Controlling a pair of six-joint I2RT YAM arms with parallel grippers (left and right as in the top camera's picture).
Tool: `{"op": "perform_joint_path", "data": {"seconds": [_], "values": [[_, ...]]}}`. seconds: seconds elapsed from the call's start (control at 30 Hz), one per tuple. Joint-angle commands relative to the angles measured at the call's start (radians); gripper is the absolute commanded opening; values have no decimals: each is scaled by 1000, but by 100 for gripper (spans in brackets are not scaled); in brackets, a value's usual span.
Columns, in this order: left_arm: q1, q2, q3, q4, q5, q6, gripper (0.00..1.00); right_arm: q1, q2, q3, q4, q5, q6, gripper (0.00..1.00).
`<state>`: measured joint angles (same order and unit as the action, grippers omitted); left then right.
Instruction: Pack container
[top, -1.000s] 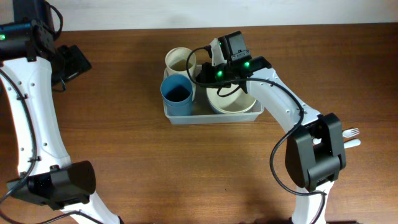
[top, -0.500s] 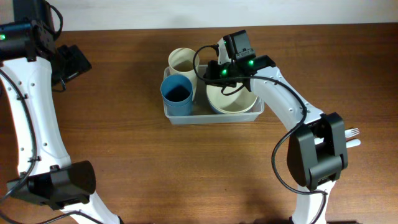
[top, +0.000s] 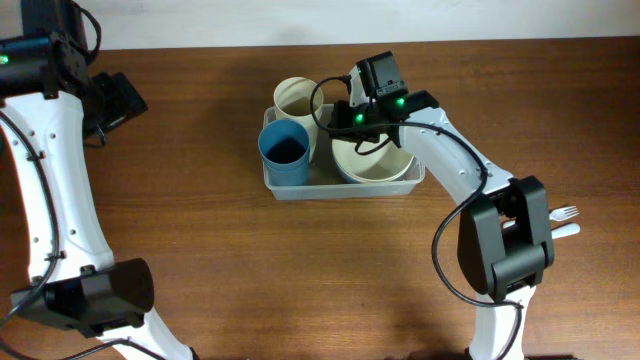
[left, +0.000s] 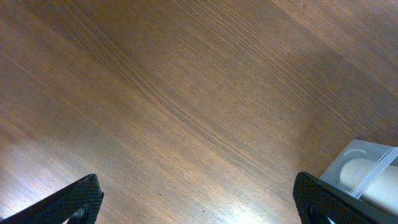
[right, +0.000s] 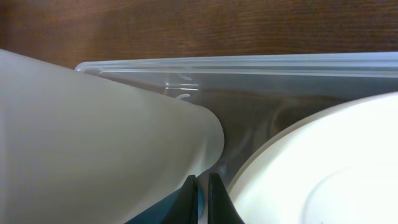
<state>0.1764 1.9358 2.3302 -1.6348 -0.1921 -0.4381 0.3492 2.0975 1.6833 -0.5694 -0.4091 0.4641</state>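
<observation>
Pressing in low between two items, the right gripper (right: 202, 186) has its fingertips together, nothing between them. Cream cup (right: 93, 137) lies hard against the left of the fingers, white bowl (right: 323, 162) just to the right. Whether the tips touch either one cannot be told from the wrist view.

Risks from here, as a judgement:
- Any sideways sweep of the closed tips toward the cup could tip it or shove it into the blue cup (top: 285, 148), since the gap is narrow.
- A push forward would meet the far wall of the container (right: 261, 65), which stands just ahead of the tips. The light bin could slide on the table (left: 186, 93).
- Lifting at an angle could catch the bowl's rim and drag it up.
- Opening the fingers in this gap would spread cup and bowl apart.

Position of the container: it surrounds the right fingers, its far rim ahead of the tips, both cups and the bowl inside it.

Left gripper (left: 196, 193) hangs with fingers wide apart, holding nothing, well away. Only a corner of the bin shows off to the right of its right finger.

A white fork (top: 566, 213) lies outside the bin, well to the right of the right fingers, not yet packed.
</observation>
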Motion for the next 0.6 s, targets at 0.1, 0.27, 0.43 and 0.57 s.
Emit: {"op": "perform_joint_path", "data": {"seconds": [0.1,0.27,0.43,0.57], "values": [[3,-4,8,-1,-7,8,100,24,4,17,13,-9,-15,4],[3,-4,8,-1,-7,8,100,42,4,17,28,-9,-14,4],[3,-4,8,-1,-7,8,100,43,4,17,32,-9,-14,4],[3,-4,8,0,-7,8,100,43,4,17,35,-30,-27,4]]}}
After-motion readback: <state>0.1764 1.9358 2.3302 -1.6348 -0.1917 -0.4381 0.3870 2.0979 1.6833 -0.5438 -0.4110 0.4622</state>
